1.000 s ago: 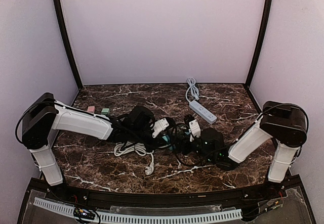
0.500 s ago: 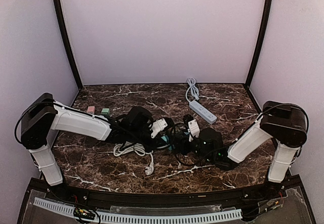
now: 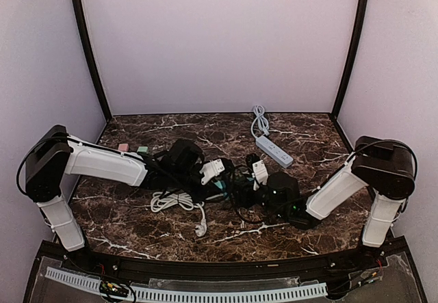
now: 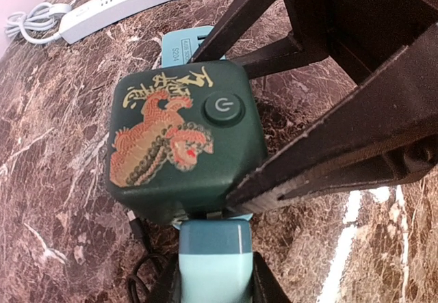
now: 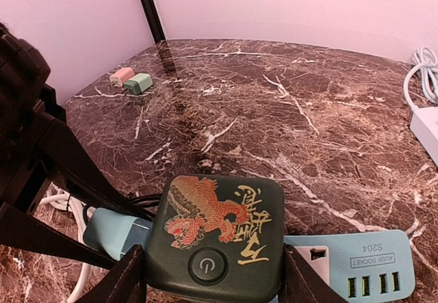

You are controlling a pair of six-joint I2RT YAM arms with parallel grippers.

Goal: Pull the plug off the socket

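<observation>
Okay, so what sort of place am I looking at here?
Probably a robot test booth: plain pale walls box in a marble-patterned table, a left arm and a right arm are mounted at its near edge, and a white power strip lies on it.

Surface: dark brown marble-veined table (image 3: 123, 224)
Far right: long white power strip (image 3: 274, 150) (its cord coiled)
Far left: small pink block (image 3: 123, 148) beside small green block (image 3: 142, 150)
Near left: white looped cable (image 3: 171, 202)

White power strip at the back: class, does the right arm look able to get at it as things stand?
Probably not yet: the right gripper is clamped on the green cube, though the table toward the white power strip looks bare.
</observation>
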